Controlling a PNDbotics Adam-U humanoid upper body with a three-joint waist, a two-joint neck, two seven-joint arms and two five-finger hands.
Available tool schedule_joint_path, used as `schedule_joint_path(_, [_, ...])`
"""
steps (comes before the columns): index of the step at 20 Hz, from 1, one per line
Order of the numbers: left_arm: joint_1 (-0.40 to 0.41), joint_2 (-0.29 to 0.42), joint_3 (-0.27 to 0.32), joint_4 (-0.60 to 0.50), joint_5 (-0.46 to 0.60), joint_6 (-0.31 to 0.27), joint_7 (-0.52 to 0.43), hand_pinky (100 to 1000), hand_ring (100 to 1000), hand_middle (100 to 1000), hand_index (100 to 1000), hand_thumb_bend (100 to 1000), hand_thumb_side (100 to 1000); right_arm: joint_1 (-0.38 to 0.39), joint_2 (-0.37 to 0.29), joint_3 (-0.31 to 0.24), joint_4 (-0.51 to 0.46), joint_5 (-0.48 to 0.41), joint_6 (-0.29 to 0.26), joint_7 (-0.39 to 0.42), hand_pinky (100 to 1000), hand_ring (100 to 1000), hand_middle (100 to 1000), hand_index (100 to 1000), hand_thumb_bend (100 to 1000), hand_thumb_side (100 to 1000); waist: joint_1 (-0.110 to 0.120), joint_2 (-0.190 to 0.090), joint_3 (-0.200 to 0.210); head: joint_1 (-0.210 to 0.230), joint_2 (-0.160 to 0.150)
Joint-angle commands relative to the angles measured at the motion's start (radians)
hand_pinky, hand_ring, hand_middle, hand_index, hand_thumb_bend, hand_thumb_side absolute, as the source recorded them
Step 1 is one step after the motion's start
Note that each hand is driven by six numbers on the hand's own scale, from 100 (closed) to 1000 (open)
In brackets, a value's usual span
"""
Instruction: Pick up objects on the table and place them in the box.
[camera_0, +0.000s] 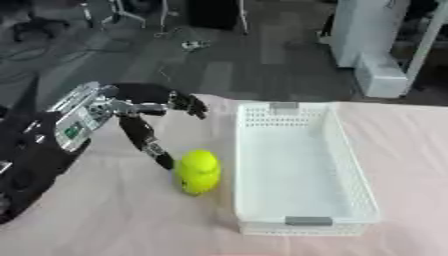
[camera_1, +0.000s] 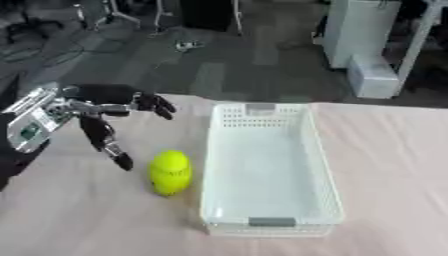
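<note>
A yellow-green rounded object (camera_0: 198, 171), shaped like a single ball, stands on the pink table just left of the white basket (camera_0: 346, 165). My left hand (camera_0: 144, 116) comes in from the left and hovers beside and above the object. Its fingers are spread and relaxed, with the thumb (camera_0: 150, 145) pointing down close to the object's left side and the other fingers (camera_0: 188, 105) reaching out farther back. Nothing is held. The basket has nothing in it. My right hand shows in neither view.
The white basket lies lengthwise with grey handles at its near end (camera_0: 308, 220) and far end (camera_0: 282, 106). Beyond the table's far edge are dark floor, cables and a white cabinet (camera_0: 381, 45).
</note>
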Motion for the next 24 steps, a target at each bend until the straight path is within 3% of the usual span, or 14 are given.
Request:
schedule_joint_path(1, [-0.009, 0.013, 0.013, 0.023, -0.081, -0.27, -0.233, 806, 824, 904, 917, 882, 892, -0.01, -0.022, -0.01, -0.013, 0.004, 0.001, -0.004, 100, 321, 371, 715, 355, 738, 0.0, -0.008, 0.001, 0.003, -0.006])
schedule_joint_path(10, [-0.02, -0.016, -0.02, 0.025, -0.089, -0.27, -0.18, 819, 828, 910, 919, 850, 878, -0.013, -0.024, -0.007, -0.013, 0.003, 0.002, -0.002, 100, 321, 371, 714, 355, 738, 0.0, -0.008, -0.004, -0.028, 0.006])
schedule_joint_path(18, [-0.042, -0.061, -0.058, 0.01, -0.021, -0.27, -0.217, 816, 815, 900, 912, 819, 858, -0.023, -0.025, -0.021, -0.013, -0.005, 0.002, -0.027, 100, 320, 373, 714, 356, 740, 0.001, -0.007, -0.015, -0.049, 0.027])
schedule_joint_path(24, [-0.046, -0.09, -0.066, 0.029, -0.048, -0.27, -0.251, 789, 777, 891, 913, 824, 854, -0.034, -0.028, -0.024, -0.013, -0.013, 0.001, -0.034, 100, 320, 374, 714, 353, 739, 0.002, -0.006, -0.022, -0.04, 0.025])
